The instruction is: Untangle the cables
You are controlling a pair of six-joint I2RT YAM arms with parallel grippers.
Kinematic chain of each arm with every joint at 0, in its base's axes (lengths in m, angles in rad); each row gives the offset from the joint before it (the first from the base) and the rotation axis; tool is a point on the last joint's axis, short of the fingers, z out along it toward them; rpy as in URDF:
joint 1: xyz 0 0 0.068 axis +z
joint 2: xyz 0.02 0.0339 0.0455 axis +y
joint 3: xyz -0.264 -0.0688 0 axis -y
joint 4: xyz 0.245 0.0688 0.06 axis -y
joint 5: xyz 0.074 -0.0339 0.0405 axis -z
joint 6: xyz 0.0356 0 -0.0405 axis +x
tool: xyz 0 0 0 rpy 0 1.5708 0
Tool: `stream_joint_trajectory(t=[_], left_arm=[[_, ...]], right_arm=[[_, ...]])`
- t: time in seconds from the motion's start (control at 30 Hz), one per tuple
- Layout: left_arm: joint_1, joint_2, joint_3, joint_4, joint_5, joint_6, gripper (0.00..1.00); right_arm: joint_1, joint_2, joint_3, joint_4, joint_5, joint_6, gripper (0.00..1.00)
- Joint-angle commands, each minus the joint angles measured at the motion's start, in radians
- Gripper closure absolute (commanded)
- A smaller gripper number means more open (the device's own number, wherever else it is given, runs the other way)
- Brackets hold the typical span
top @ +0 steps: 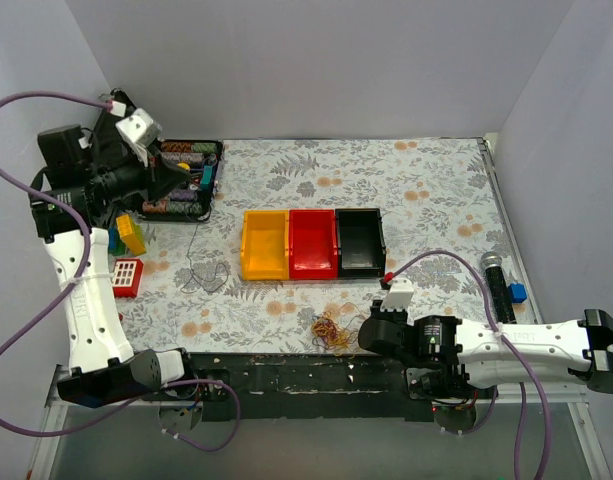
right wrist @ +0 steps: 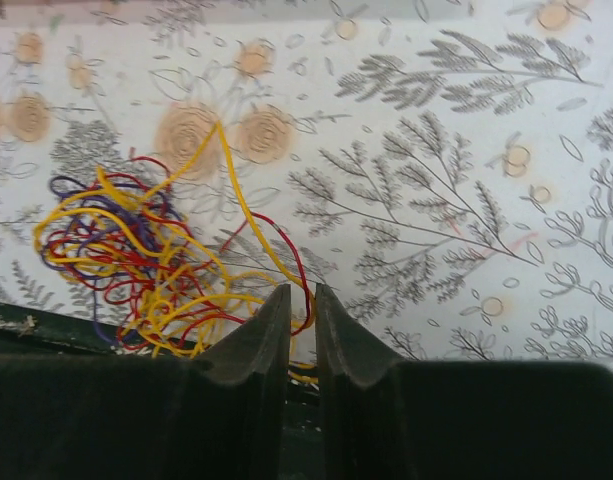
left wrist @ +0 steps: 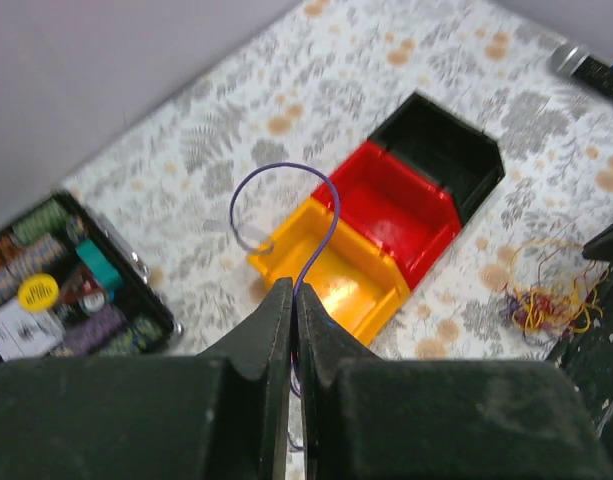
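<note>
- Purple cable (left wrist: 321,215), very thin, arcs up in an open loop out of the left claw (left wrist: 294,292). We see that claw clenched on it, high over the far left corner of the counter (top: 436,190).
- A black tray (top: 220,170) of spools sits in that far left corner. Toy blocks (top: 129,235) and a red block (top: 127,276) lie just in front of it, by the left edge.
- Loose loops (top: 204,275) of thin dark wire lie on the counter between the red block and the bins.
- Mid-counter we see three bins touching in a row: yellow bin (top: 264,246), red bin (top: 313,244), black bin (top: 360,242).
- The tangle (right wrist: 126,260) of yellow, red and purple cables rests at the near edge, in front of the red bin.
- The right claw (right wrist: 302,298) lies low just right of the tangle, its jaws a narrow slit apart. Yellow and red strands pass at the tips, and we cannot tell whether they are pinched.
- A black handle (top: 496,285) and a small blue piece (top: 517,293) lie by the right edge.
</note>
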Motion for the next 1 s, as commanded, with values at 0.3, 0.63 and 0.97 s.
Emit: stream_joint_trajectory(t=[0.3,0.63,0.97], left_arm=[[-0.007,-0.041,0.199,0.558,0.282,-0.672,1.0],[-0.013,0.013,0.183,0.902,0.262,-0.967,1.0],[-0.274,-0.036,-0.008,0.93,0.114,-0.887,1.0]], right_arm=[[0.007,-0.026,0.077,0.123,0.058,-0.155,0.62],[0.007,-0.041,0.057,0.12,0.061,-0.128,0.62],[0.007,-0.063,0.037,0.121,0.067,-0.093,0.62]])
